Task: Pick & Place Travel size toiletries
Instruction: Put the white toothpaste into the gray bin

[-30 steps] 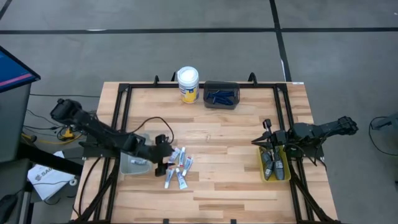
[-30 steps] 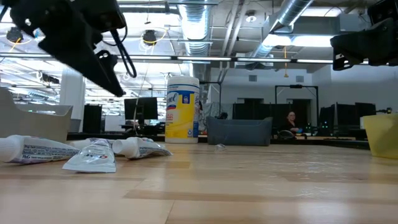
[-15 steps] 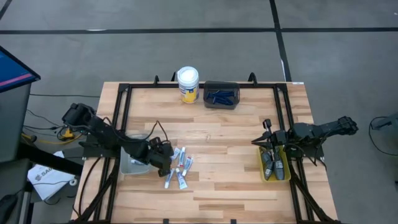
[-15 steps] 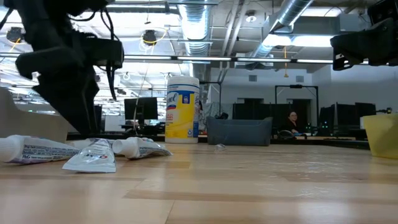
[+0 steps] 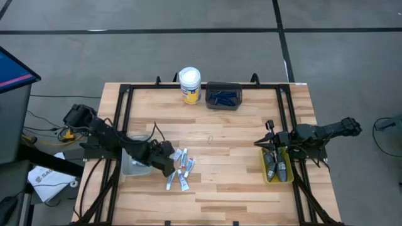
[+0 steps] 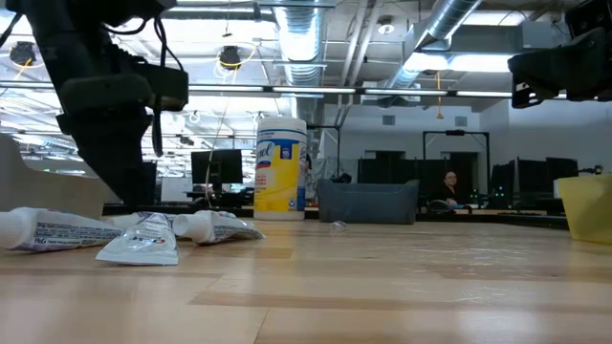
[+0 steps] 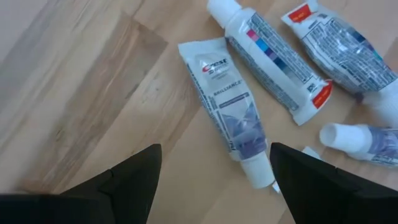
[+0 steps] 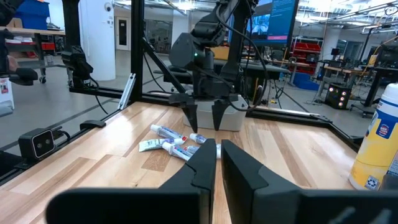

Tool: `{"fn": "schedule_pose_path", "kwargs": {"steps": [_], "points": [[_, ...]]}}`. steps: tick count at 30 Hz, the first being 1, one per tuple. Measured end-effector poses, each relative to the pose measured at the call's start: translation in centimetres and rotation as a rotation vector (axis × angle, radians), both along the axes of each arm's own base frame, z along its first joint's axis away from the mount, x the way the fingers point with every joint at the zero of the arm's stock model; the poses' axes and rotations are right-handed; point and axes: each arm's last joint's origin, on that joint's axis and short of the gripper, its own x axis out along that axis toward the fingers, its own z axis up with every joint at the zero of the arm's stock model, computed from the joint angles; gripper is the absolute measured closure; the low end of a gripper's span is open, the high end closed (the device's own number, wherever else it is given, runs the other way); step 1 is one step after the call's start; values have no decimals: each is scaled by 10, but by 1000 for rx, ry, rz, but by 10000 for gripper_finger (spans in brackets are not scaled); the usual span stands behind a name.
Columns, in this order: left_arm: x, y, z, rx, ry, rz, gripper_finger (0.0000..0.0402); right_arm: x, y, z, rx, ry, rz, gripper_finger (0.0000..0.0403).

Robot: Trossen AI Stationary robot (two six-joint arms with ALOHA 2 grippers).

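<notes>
On the wooden table [image 5: 220, 141], left half, the left gripper [image 5: 168, 164] hangs with fingers spread wide, just above the loose cluster of white-and-blue tubes [image 5: 181, 169]; one tube [image 7: 226, 106] lies between its fingertips, untouched. Clear tray [image 5: 130, 164] sits just beside the arm, at the table's left edge. Far side: yellow jar [image 5: 190, 85] next to the dark tray [image 5: 223, 95] of blue razors [image 5: 225, 96]. Right gripper [image 5: 272, 139] waits with fingers nearly together over the yellow tray [image 5: 266, 174] of grey pods [image 5: 278, 167] by the right edge. Middle boards are bare. Black frame rails [image 5: 124, 107] border the table.
</notes>
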Motion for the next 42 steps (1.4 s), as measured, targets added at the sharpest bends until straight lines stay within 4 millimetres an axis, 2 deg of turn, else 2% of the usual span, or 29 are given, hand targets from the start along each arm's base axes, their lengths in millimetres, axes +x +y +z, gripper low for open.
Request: {"fn": "schedule_pose_path", "kwargs": {"steps": [7,18,23,29,42], "points": [[-1,-4,-2,-14,-4,20,105,0,0,0,0,0,0,386],[6,-11,-28,-35,99,2,105,0,0,0,0,-1,0,386],[10,-11,-24,-47,89,11,111,0,0,0,0,0,0,386],[8,-8,-17,-92,91,15,159,0,0,0,0,0,0,386],[7,-6,-20,-77,102,15,309,0,0,0,0,0,0,386]]}}
